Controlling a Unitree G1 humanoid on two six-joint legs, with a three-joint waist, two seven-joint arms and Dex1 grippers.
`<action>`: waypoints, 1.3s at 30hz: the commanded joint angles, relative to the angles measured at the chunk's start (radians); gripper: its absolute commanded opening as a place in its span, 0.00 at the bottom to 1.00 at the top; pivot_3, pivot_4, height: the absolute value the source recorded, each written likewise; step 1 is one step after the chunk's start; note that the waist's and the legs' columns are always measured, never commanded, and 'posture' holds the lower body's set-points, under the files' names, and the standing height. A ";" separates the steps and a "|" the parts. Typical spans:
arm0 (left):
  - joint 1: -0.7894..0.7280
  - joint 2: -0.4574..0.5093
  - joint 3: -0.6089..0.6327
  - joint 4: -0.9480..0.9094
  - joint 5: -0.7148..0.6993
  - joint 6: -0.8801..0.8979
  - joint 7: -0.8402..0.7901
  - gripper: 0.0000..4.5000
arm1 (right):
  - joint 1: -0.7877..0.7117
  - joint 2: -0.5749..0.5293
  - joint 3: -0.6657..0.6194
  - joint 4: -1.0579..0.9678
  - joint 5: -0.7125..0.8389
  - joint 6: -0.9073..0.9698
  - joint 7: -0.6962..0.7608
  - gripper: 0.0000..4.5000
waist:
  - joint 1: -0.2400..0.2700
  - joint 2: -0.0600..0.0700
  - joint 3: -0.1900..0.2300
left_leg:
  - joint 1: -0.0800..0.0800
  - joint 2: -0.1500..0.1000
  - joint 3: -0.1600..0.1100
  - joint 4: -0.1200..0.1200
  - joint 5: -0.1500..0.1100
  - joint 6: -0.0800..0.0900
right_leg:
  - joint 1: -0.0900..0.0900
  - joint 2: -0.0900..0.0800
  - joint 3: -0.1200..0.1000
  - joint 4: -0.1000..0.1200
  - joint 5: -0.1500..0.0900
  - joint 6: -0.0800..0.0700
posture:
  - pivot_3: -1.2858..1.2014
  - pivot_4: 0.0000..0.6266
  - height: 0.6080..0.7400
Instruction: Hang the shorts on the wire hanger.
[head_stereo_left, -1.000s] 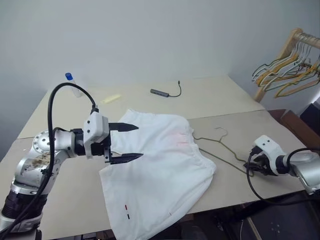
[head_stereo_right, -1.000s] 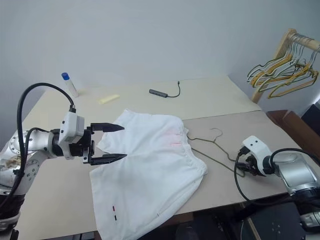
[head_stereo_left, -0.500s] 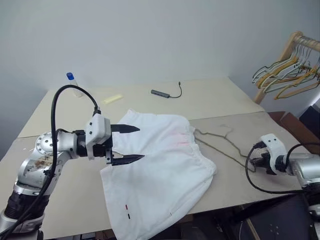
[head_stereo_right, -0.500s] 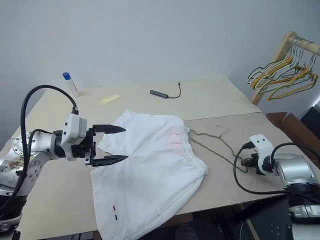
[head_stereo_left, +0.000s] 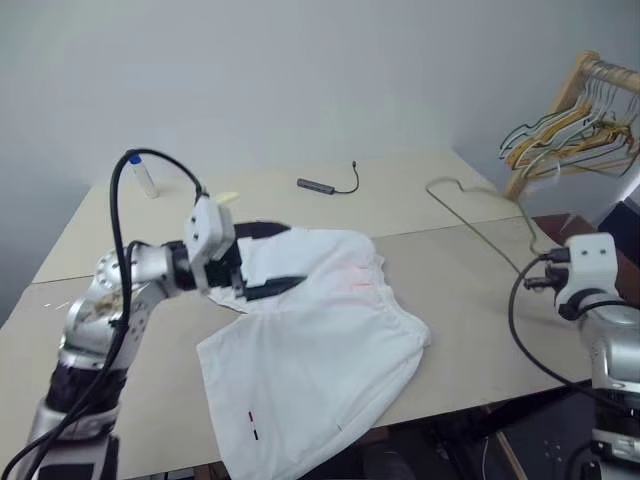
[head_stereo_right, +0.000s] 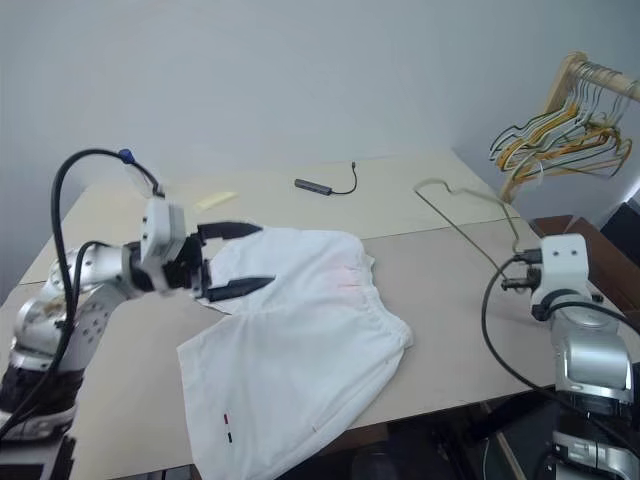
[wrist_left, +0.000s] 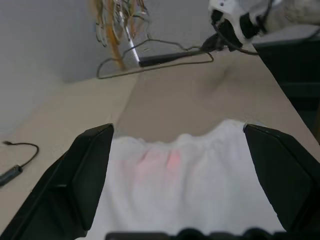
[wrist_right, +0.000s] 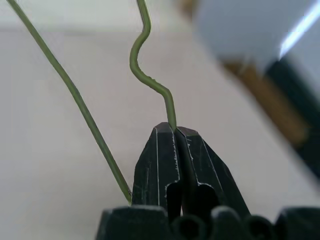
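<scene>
While my right tool (wrist_right: 175, 131) pinches the hanger (head_stereo_left: 478, 222) aloft | left tool (head_stereo_right: 238, 258) gapes empty over shorts (head_stereo_left: 320, 340) mid-worktop (head_stereo_left: 470, 320) | threading undone

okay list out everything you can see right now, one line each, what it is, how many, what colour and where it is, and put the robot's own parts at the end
shorts: one, white with a faint pink blotch, spread on the table's near half.
wire hanger: one, olive-grey, lifted off the table on the right, gripped by the right gripper.
table: one, beige, across the middle of the scene.
cable with adapter: one, black and grey, far side of the table.
bottle: one, clear with a blue cap, far left corner.
flat yellow piece: one, pale yellow, far side, left of the cable.
hangers on the rack: a bunch, yellow and green, on a wooden rail at far right.
left gripper: one, black fingers, open, over the shorts' far left edge.
right gripper: one, black fingers, shut on the wire hanger.
</scene>
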 joint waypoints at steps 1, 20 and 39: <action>-0.084 -0.021 0.018 0.068 0.006 0.016 0.049 1.00 | 0.023 -0.076 0.095 -0.053 -0.131 -0.358 0.061 0.00 | -0.016 0.000 0.000 | 0.000 0.000 0.000 0.000 0.000 0.000 | 0.000 0.000 0.000 0.000 0.000 0.000 | 0.42 0.00 1.00; -0.302 -0.063 -0.113 0.462 0.180 -0.110 -0.091 1.00 | -0.133 -0.082 0.178 0.067 -0.168 -0.816 0.204 0.00 | -0.045 -0.001 0.001 | 0.001 -0.001 -0.002 0.000 0.000 0.001 | 0.001 -0.001 0.000 -0.001 0.000 0.001 | 0.43 0.00 1.00; -0.359 -0.077 -0.196 0.585 0.214 -0.056 -0.360 0.74 | -0.167 -0.070 0.159 -0.013 -0.108 -0.807 0.282 0.00 | -0.069 -0.001 0.001 | 0.000 -0.001 -0.003 0.000 0.000 0.001 | 0.001 -0.001 0.000 0.000 0.000 0.001 | 0.42 0.00 1.00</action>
